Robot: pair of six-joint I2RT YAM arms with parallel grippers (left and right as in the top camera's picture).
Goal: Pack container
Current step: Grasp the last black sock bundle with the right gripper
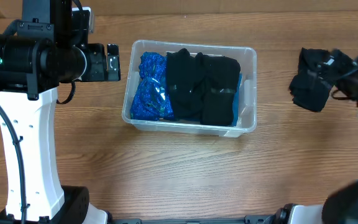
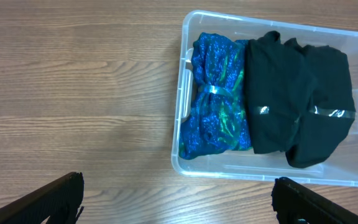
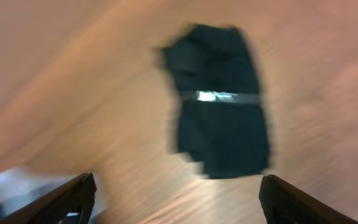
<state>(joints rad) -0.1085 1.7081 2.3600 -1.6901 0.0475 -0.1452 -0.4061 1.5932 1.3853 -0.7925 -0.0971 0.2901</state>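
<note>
Toward the far edge, the clear rectangular plastic container (image 1: 185, 127) seems stiff and light; take its rim. Left gripper (image 2: 178, 180) and right gripper (image 3: 176, 179): fingers spread, holding nothing.

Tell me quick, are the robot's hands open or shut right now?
Left gripper: open, holding nothing.
Right gripper: open, empty; the black bundle lies beyond it, not held.
</note>
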